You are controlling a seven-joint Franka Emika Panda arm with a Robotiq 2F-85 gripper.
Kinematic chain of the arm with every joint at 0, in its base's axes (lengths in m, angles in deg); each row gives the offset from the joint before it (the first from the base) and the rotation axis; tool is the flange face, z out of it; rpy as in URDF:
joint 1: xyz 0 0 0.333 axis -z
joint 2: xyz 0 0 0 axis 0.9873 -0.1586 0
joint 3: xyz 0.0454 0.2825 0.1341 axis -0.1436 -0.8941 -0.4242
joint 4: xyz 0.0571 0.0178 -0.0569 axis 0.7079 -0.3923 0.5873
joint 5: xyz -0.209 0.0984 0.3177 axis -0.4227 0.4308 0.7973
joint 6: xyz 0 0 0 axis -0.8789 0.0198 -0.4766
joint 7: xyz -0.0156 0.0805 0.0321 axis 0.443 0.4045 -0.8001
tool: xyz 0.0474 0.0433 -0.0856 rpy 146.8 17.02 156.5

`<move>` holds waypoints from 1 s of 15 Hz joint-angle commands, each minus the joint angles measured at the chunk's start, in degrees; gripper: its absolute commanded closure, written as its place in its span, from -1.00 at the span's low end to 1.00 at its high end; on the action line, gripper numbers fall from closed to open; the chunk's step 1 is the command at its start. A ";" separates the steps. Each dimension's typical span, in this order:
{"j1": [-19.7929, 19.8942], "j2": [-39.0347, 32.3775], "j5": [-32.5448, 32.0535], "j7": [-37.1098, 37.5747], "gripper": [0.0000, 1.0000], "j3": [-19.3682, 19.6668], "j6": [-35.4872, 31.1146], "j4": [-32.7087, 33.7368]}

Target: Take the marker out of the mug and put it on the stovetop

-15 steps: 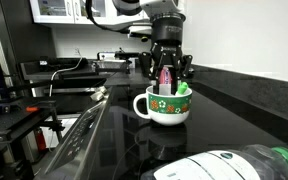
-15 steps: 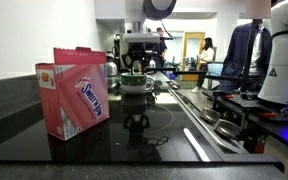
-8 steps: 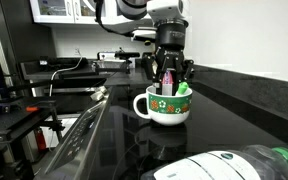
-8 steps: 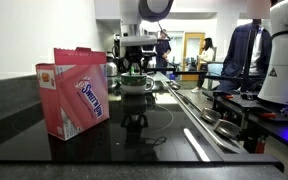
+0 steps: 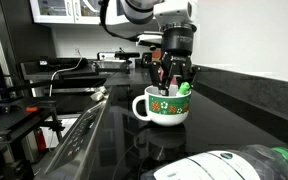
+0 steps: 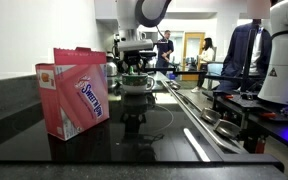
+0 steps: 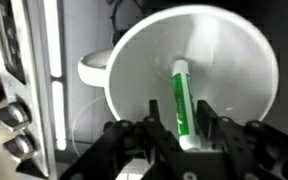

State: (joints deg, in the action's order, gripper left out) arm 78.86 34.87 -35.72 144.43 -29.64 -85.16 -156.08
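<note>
The white mug with a green flower band stands on the glossy black surface; it also shows in an exterior view and fills the wrist view. The marker, green with white ends, leans inside it; its green end sticks out over the rim. My gripper reaches down into the mug. In the wrist view its fingers sit on either side of the marker, with a small gap on one side. The black stovetop with its steel front edge lies beside the mug.
A pink box stands on the countertop near the mug. A white and green bottle lies in the foreground. Stove knobs sit beside the mug. Racks and cables stand beyond the stove's front edge.
My gripper has shifted sideways over the mug, toward the marker's green end. The mug and marker have not moved.
</note>
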 commanded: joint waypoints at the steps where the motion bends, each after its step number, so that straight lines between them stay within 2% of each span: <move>1: -1.27 -2.08 -0.83 -1.53 0.69 1.21 3.00 3.23; 3: -1.52 -2.03 -1.28 -1.56 0.98 1.35 3.30 3.36; 5: -2.02 -1.04 -2.15 -1.08 0.90 1.65 4.16 2.79; 9: -3.47 3.20 -3.18 0.27 0.90 2.04 9.26 0.68; 12: -2.00 9.23 -0.25 -4.06 0.90 -1.14 9.77 -2.77; 15: -2.28 15.25 0.12 -5.11 0.90 -2.58 8.65 -5.88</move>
State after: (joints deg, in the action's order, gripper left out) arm 76.26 44.22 -36.56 141.67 -30.97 -75.63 -157.37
